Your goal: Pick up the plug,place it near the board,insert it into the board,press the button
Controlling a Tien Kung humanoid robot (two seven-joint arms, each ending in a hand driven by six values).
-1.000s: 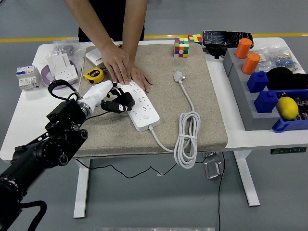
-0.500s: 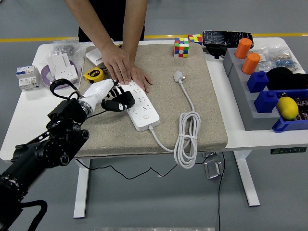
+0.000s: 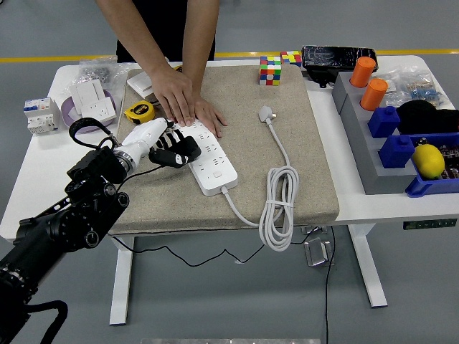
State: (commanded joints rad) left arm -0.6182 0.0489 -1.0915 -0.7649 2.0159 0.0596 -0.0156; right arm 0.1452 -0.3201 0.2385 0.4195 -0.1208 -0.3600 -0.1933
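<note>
While grey floor surrounds the white table point(image 3: 43, 172), the left hand point(image 3: 161, 145) clamps the plug point(image 3: 183, 151).

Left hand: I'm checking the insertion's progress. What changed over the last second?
The left hand, shut on the black plug, edged slightly up and left at the power strip's left edge. The person's hands still press the strip; the white cable is unmoved.
</note>
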